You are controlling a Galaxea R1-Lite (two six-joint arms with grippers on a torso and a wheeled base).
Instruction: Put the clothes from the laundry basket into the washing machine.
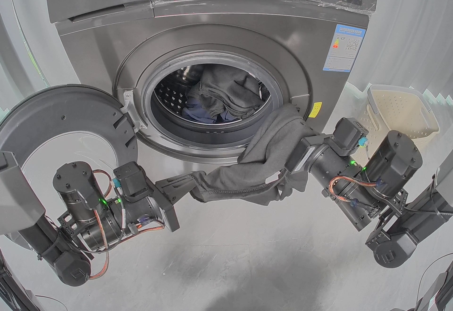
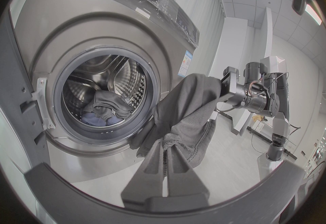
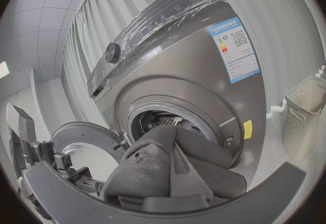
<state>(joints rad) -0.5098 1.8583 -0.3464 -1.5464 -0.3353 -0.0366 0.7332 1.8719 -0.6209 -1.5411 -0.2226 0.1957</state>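
A dark grey garment hangs stretched between my two grippers, just in front of the lower right rim of the washing machine's open drum. My left gripper is shut on the garment's lower hem. My right gripper is shut on its upper end, close to the drum's rim, and the cloth drapes over its fingers. Inside the drum lie another dark grey piece and a blue one. The cream laundry basket stands on the floor to the machine's right.
The round door is swung fully open to the left, just above my left arm. Pale bare floor spreads in front of the machine. Curtains hang behind it.
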